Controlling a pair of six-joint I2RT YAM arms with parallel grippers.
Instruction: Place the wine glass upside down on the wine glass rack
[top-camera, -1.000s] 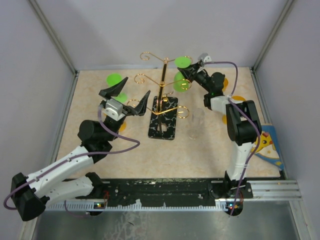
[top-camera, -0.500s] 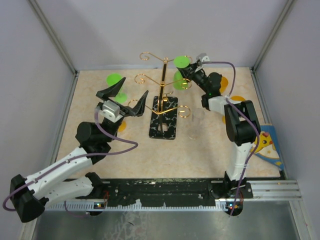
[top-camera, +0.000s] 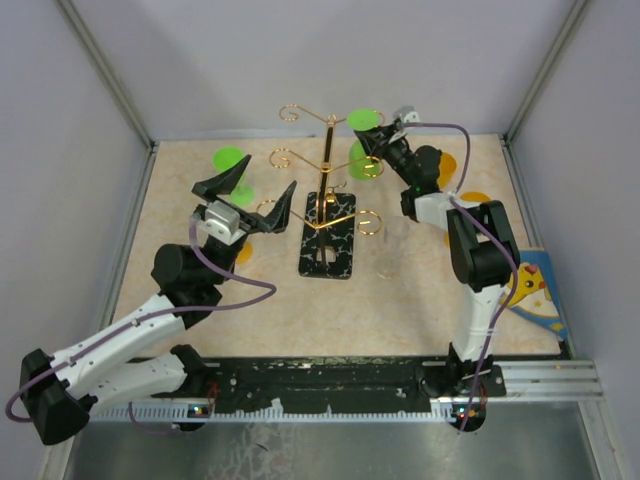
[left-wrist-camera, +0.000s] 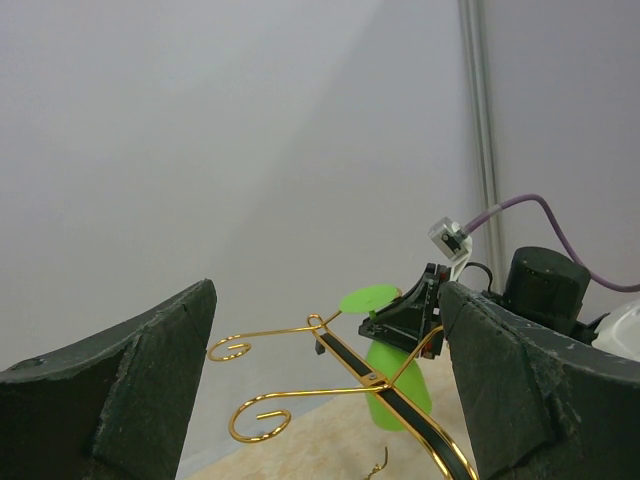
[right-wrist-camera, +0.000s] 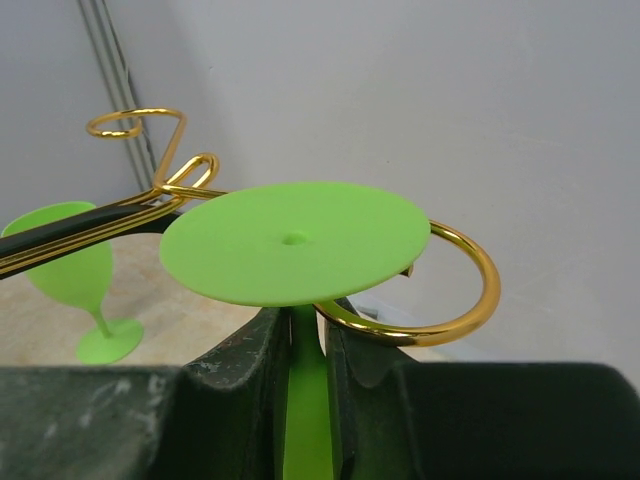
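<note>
My right gripper (top-camera: 374, 146) is shut on the stem (right-wrist-camera: 305, 400) of a green wine glass (top-camera: 362, 162) and holds it upside down, foot (right-wrist-camera: 295, 243) on top, at the wine glass rack's (top-camera: 328, 160) upper right arm. The foot lies just over the arm's curled gold end (right-wrist-camera: 460, 290), with the stem against the wire. I cannot tell whether the foot rests on it. The rack stands on its black veined base (top-camera: 328, 240). My left gripper (top-camera: 248, 188) is open and empty, raised left of the rack, whose arms (left-wrist-camera: 300, 400) and the held glass (left-wrist-camera: 395, 385) show between its fingers.
A second green wine glass (top-camera: 232, 160) stands upright at the back left and also shows in the right wrist view (right-wrist-camera: 75, 275). A clear glass (top-camera: 392, 245) stands right of the rack's base. Orange discs (top-camera: 475, 200) and a coloured card (top-camera: 530, 285) lie at the right.
My right gripper has held the green glass almost still at the rack's arm. My left arm shifted a little left, then held still.
</note>
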